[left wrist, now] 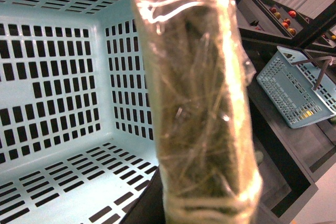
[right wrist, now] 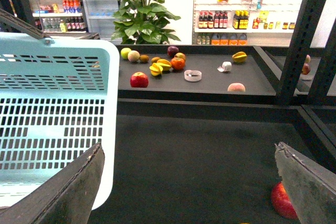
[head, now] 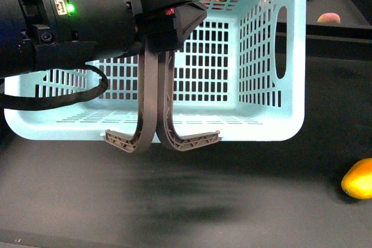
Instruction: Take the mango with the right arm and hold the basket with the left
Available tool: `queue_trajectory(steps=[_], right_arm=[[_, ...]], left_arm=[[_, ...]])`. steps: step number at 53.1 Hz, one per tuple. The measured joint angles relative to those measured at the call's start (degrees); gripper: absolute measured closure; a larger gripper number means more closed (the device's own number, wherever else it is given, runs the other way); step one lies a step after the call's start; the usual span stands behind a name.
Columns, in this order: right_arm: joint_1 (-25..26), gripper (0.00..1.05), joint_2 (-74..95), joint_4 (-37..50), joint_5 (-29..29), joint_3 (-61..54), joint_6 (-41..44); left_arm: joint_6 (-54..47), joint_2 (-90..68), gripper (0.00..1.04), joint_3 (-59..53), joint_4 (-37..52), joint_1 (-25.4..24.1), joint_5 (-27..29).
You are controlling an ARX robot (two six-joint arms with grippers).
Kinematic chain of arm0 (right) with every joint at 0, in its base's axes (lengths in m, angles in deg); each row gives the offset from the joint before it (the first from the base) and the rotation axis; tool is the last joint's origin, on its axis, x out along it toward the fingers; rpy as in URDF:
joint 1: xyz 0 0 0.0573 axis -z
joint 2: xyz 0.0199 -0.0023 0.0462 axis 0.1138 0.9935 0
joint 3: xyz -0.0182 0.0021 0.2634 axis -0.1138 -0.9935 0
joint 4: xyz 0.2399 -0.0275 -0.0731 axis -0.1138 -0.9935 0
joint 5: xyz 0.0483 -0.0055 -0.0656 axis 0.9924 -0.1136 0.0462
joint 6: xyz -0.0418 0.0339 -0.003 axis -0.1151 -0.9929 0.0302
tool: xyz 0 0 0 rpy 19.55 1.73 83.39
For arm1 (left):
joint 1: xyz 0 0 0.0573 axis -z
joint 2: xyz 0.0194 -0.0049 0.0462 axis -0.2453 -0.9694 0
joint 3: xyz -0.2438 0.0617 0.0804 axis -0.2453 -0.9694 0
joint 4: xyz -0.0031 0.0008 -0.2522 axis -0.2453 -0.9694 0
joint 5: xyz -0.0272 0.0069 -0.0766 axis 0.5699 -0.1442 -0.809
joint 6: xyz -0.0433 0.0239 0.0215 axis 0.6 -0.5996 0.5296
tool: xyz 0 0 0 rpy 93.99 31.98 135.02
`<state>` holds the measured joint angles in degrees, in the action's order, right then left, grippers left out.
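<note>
**A:** What sits nearest in the front view?

**B:** The black left arm [head: 64, 21], its green light lit, fills the upper left. The left tool [head: 157, 138] hangs down from it. Its grey fingers [head: 148, 91] are drawn narrow and meet just above their flared tips, at the near rim of the pale blue basket [head: 267, 126]. I cannot tell whether the rim is pinched between them.

**A:** Does the left wrist view settle that?

**B:** No. It shows the basket's slotted inside, with one tape-wrapped finger across the middle. Far off, a second blue basket [left wrist: 294, 93] sits on a dark shelf.

**A:** Where is the mango?

**B:** The yellow-orange mango [head: 358, 179] lies on the dark worktop [head: 232, 207] at the robot's right. It is well apart from the basket, untouched, and cut off by the picture's edge.

**A:** And the right tool?

**B:** Only the right wrist view shows it. The right tool [right wrist: 188, 150] stands wide, with nothing between its fingers. The basket's corner is beside one finger. A red rounded thing [right wrist: 282, 203] is half hidden behind the other, and I cannot tell what it is. Farther back, a raised shelf [right wrist: 210, 85] carries a red apple [right wrist: 139, 80], a star fruit [right wrist: 239, 56] and a peach [right wrist: 236, 87]. A potted plant [right wrist: 142, 14] stands beyond it.
</note>
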<state>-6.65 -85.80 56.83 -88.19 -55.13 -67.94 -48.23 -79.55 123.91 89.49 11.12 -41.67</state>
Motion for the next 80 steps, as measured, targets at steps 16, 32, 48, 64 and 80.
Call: queue_trajectory(steps=[16,32,48,64,80], right_arm=[[0.0,0.08,0.0,0.0,-0.02,0.0,0.0],[0.0,0.08,0.0,0.0,-0.02,0.0,-0.02],[0.0,0.08,0.0,0.0,-0.02,0.0,0.0],[-0.81,0.08,0.81,-1.53,-3.06,0.46,-0.9],[6.82,0.08,45.7,21.11,-5.4,6.49,-6.51]], left_arm=[[0.02,-1.07,0.97,0.02,0.31,1.11,1.75],[-0.13,-1.07,0.97,0.02,0.31,1.11,2.05],[-0.13,-1.07,0.97,0.02,0.31,1.11,1.99],[-0.11,-1.07,0.97,0.02,0.31,1.11,2.01],[-0.31,-1.07,0.97,0.04,0.31,1.11,1.99]])
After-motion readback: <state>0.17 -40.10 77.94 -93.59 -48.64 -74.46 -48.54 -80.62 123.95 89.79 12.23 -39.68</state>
